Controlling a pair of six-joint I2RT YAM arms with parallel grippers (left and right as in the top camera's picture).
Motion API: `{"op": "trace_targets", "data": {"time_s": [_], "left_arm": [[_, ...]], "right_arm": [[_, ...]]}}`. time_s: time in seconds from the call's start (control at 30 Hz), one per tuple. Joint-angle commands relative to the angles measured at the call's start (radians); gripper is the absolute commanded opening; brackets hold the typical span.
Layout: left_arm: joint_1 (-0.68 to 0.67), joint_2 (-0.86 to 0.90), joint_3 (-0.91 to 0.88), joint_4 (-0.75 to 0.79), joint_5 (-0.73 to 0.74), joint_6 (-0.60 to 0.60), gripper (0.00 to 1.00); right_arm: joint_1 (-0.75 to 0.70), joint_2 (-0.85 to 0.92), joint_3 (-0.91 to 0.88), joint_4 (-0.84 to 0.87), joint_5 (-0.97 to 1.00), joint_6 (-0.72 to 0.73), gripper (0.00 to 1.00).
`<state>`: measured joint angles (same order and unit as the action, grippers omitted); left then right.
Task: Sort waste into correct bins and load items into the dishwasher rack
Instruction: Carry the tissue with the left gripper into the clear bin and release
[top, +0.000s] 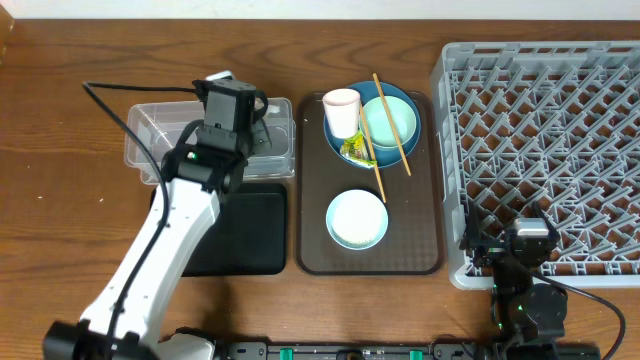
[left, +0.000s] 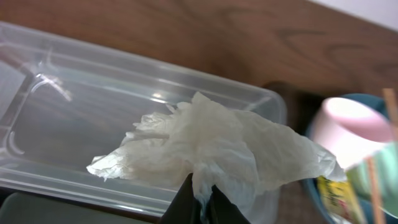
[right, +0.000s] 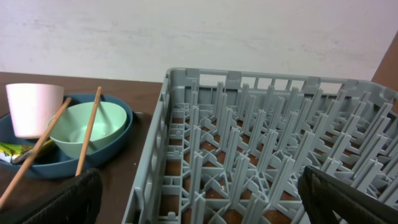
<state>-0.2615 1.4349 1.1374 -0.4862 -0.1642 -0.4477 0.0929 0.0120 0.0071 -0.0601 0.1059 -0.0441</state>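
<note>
Holding the tissue (left: 211, 146): crumpled, white, pinched at its lower edge by the left gripper (left: 200, 199), whose jaws are closed down tight on the paper. The tissue hangs just above the clear tub (left: 74, 93), over the tub's right end. I cannot tell whether its loose corner touches the tub floor. The tub looks otherwise bare.

Step in hand, as I judge it: dropping the tissue into a bin. Next move calls for opening the jaws while over the tub, then lifting straight up so the paper does not cling and ride out.

Just in front of the tub, on the robot's side, lies the black tray (top: 250, 235). To the right of the tub sits the brown serving tray (top: 420, 255), with the dark blue bowl (top: 395, 155) holding the mint bowl (top: 390, 122), pink cup (top: 341, 110), snack wrapper (top: 353, 150) and chopsticks (top: 392, 128). The light blue bowl (top: 357, 218) stands apart from these. All are unsorted.

Far right of the tub is the dishwasher rack (top: 550, 150), with nothing loaded. The right gripper (right: 199, 180) waits at its near edge, jaws spread wide and holding nothing.
</note>
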Motion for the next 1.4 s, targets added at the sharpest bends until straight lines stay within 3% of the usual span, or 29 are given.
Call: {"op": "trace_targets", "data": {"time_s": [0.0, 0.33, 0.63, 0.7, 0.83, 0.93, 1.13, 1.17, 1.2, 1.37], "left_arm": [[0.028, 0.063, -0.004, 0.002, -0.013, 0.009, 0.06], [0.082, 0.198, -0.004, 0.047, -0.013, 0.009, 0.07], [0.082, 0.211, -0.004, 0.081, -0.013, 0.009, 0.27], [0.082, 0.211, -0.004, 0.098, -0.013, 0.009, 0.37], [0.082, 0.211, -0.004, 0.153, -0.004, 0.009, 0.4], [0.08, 0.211, -0.004, 0.163, 0.055, 0.009, 0.26], [0.08, 0.211, -0.004, 0.148, 0.228, 0.009, 0.19], [0.08, 0.211, -0.004, 0.148, 0.245, 0.009, 0.09], [0.08, 0.211, -0.004, 0.148, 0.255, 0.009, 0.06], [0.079, 0.211, -0.004, 0.15, 0.288, 0.008, 0.06]], "right_arm": [[-0.007, -0.003, -0.002, -0.003, 0.01, 0.013, 0.99], [-0.006, -0.003, -0.002, -0.003, 0.01, 0.013, 0.99], [-0.007, -0.003, -0.002, -0.003, 0.01, 0.013, 0.99], [-0.007, -0.003, -0.002, -0.003, 0.01, 0.013, 0.99], [-0.007, -0.003, -0.002, -0.003, 0.01, 0.013, 0.99], [-0.007, -0.003, -0.002, -0.003, 0.01, 0.013, 0.99], [-0.007, -0.003, -0.002, -0.003, 0.01, 0.013, 0.99], [-0.006, -0.003, -0.002, -0.003, 0.01, 0.013, 0.99], [-0.007, -0.003, -0.002, -0.003, 0.01, 0.013, 0.99], [-0.007, -0.003, -0.002, -0.003, 0.01, 0.013, 0.99]]}}
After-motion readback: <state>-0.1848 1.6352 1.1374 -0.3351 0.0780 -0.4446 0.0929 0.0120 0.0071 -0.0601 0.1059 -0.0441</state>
